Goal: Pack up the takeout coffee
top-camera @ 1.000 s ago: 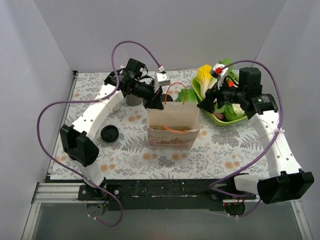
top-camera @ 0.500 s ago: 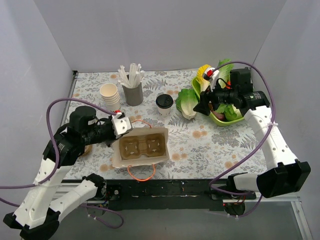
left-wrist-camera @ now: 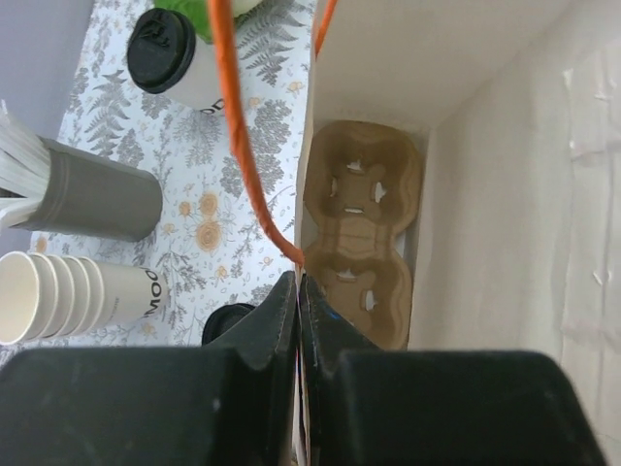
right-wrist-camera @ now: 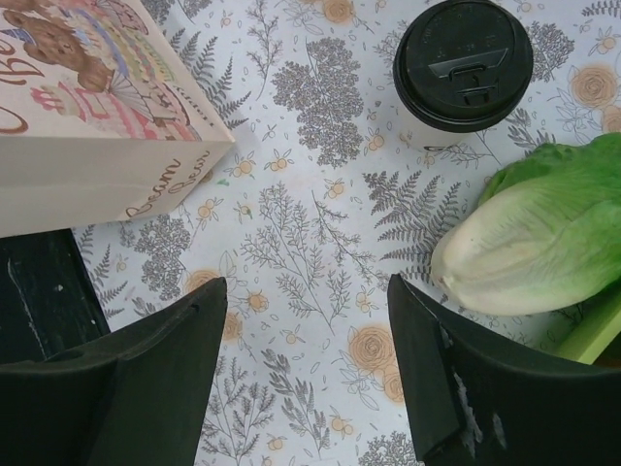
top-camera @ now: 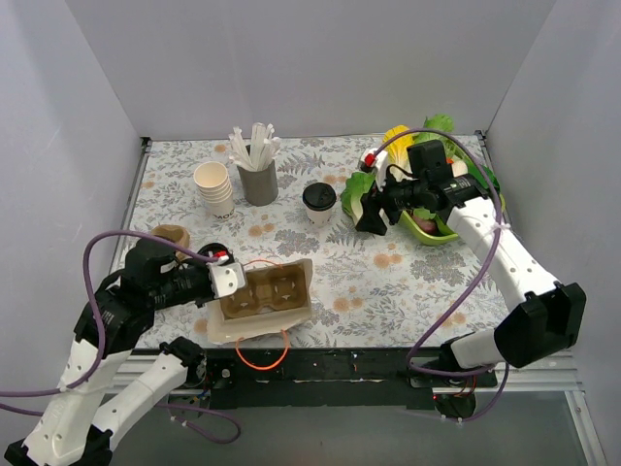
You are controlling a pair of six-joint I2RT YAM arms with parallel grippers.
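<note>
Now the coffee cup (top-camera: 318, 202) stands just ahead of the spread right claw (top-camera: 367, 216)

Across the flowered table (top-camera: 417, 282), the biggest item is the paper bag (top-camera: 254, 328), tipped so its mouth shows from above. The left claw (top-camera: 225, 280) is clenched on the bag's rim. Beyond its tips, deep inside, sits a cardboard cup carrier (left-wrist-camera: 361, 233) with both wells empty.

The right claw is released, with its jaws wide and nothing between them. A head of lettuce (right-wrist-camera: 543, 243) lies close beside one finger. The cup stands upright ahead of that same finger, apart from it, with its black lid (right-wrist-camera: 464, 66) pressed on.

The cup is probably light, and its thin paper wall would buckle under a hard squeeze. Whether it is filled cannot be told, so it should be treated as sloshy. The glossy lid looks slippery and could pop off. The best hold is likely around the paper wall just under the lid, gentle and kept level.
</note>
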